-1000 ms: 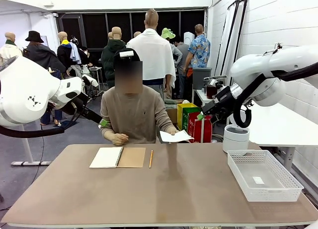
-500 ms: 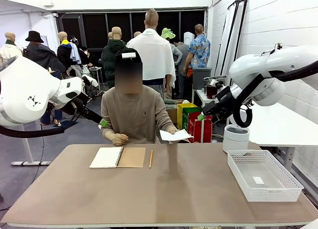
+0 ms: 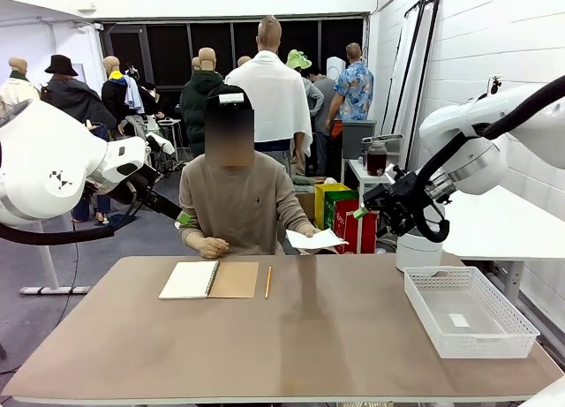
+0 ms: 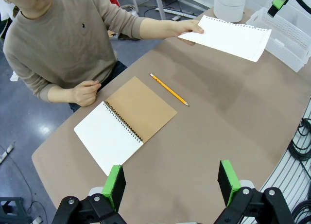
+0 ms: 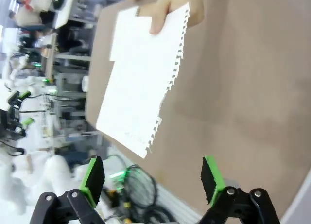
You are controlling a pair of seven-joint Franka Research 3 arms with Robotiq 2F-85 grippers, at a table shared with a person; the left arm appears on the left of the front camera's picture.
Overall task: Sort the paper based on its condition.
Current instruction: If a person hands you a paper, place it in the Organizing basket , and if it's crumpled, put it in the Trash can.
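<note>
Lower now, the right arm has swung the right gripper (image 3: 360, 212) toward the sheet of paper (image 3: 316, 239), jaws wide and empty. The person's hand (image 4: 189, 27) holds it flat over the table (image 3: 309, 336), at its far edge. Its long axis points roughly at that gripper, the free end much nearer to it than to the left gripper (image 4: 170, 181), also open.

The brown table (image 3: 335, 336) bears an open notebook (image 3: 209, 280), pencil (image 3: 267, 282) and basket (image 3: 481, 343).

wall (image 3: 494, 36): white brick, R side | windows (image 3: 168, 49): dark, at back | floor (image 3: 115, 248): grey | bench (image 3: 291, 345): brown | side table (image 3: 494, 223): white, R
</note>
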